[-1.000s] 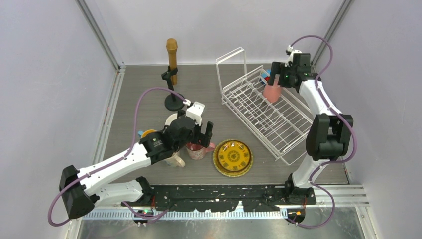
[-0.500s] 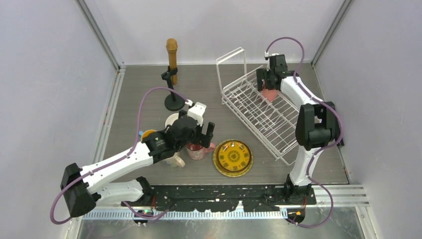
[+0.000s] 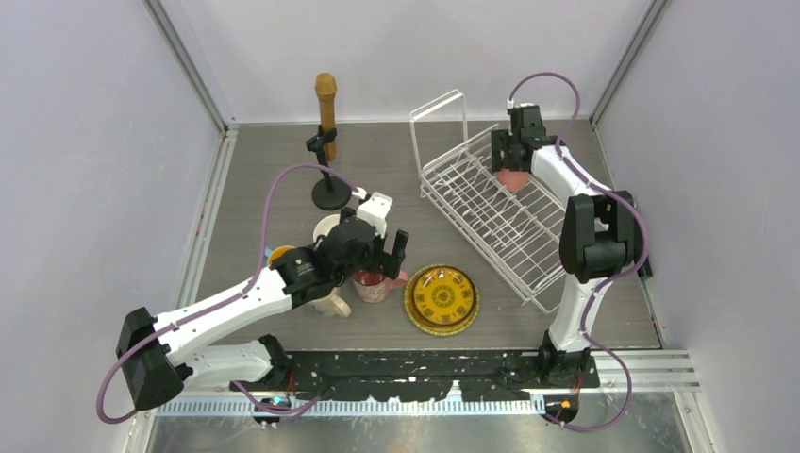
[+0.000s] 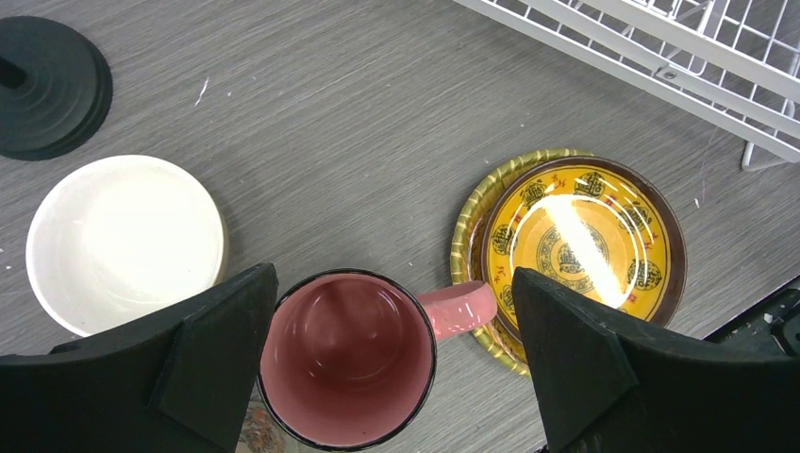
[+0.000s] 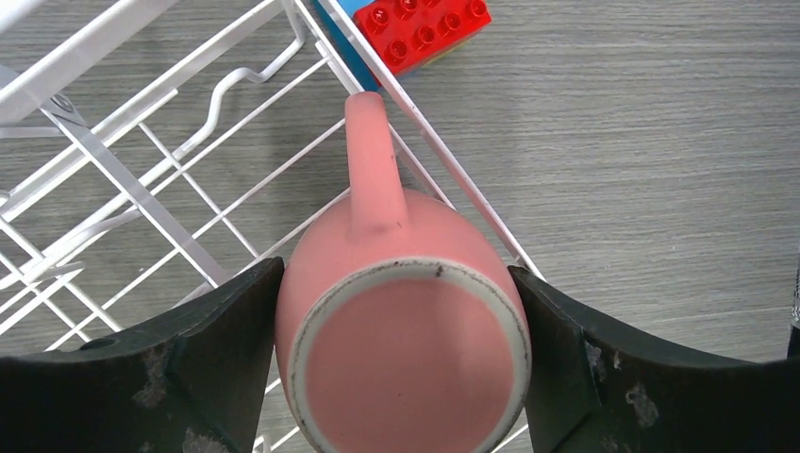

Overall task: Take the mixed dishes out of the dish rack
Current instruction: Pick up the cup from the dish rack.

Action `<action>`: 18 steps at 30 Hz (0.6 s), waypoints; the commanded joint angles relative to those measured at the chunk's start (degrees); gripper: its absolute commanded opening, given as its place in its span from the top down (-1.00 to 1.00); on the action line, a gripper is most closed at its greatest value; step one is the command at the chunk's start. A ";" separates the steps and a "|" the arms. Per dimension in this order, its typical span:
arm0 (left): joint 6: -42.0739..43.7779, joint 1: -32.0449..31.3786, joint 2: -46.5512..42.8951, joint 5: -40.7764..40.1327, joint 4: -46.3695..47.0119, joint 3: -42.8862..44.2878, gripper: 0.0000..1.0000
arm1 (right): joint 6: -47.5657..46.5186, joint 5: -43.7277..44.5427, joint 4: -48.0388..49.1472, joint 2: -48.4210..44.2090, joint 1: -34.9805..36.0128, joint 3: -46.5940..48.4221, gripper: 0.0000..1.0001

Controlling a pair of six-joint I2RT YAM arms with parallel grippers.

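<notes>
Yellow plate [image 3: 441,298], white bowl [image 4: 123,241] and upright pink mug [image 4: 347,363] already sit on the counter [image 3: 255,189], the mug below the open left pincer [image 4: 391,293] fingers. At the upper right, the right pincer [image 5: 396,278] squeezes the last upside-down pink mug [image 5: 406,368] in the dish rack [image 3: 491,212].

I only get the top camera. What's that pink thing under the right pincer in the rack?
Observer: A pink mug, upside down. Its base faces the right wrist camera.
Operator: Is it being held?
Observer: The right pincer has its fingers against both sides of it.
Operator: Is anything hiding behind it?
Observer: Yes. A red block lies on the table just outside the rack, where the handle points.
</notes>
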 commanded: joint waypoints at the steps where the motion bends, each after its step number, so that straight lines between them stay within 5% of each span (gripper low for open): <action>1: 0.19 0.23 -0.46 0.09 2.21 2.03 -0.99 | 1.99 1.66 7.40 -7.28 0.01 -1.46 0.25; 10: -0.10 0.29 -0.99 -0.31 3.60 0.27 -0.99 | 2.48 1.42 16.52 -21.87 -0.04 -11.39 0.51; 18: -0.47 0.27 -1.55 -0.43 3.93 -0.27 -0.99 | 12.74 -5.15 15.96 -30.75 -0.08 -16.20 0.55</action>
